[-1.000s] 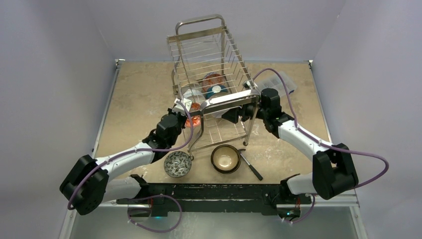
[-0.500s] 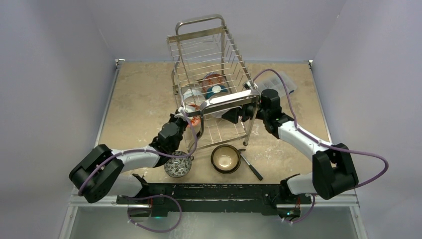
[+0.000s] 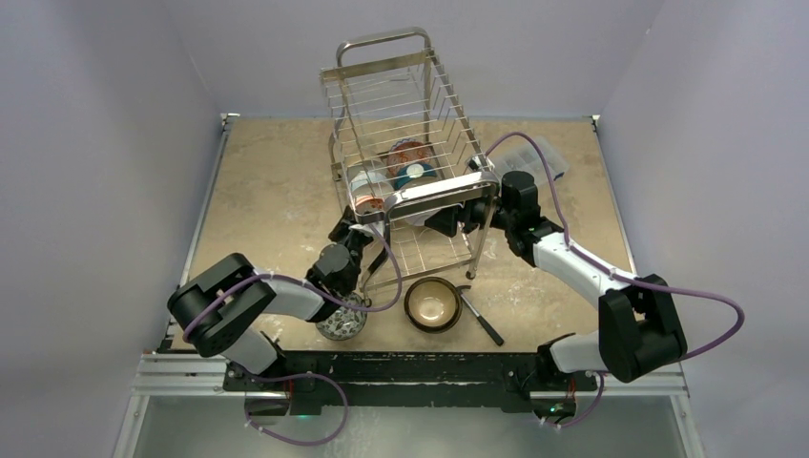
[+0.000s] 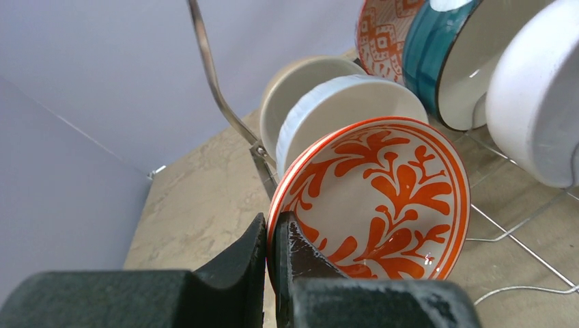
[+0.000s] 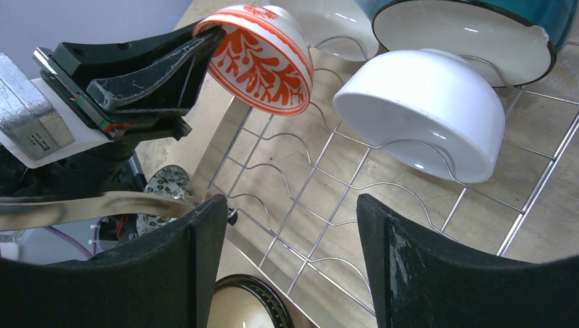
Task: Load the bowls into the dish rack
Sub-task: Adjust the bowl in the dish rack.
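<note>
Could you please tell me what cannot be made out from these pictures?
Left wrist: lower rim of the orange-patterned bowl, hidden by the left fingers gripping it.
Top view: the grey patterned bowl, partly under the left arm.
Right wrist: the teal bowl, cut off by the top edge.

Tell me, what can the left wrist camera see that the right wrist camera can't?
Only the left wrist view shows a red-patterned bowl at the back. Only the right wrist view shows the dark brown bowl and a speckled bowl on the table, plus the open right gripper. Both show the left gripper pinching the orange-leaf bowl, the white bowl and the teal bowl.
</note>
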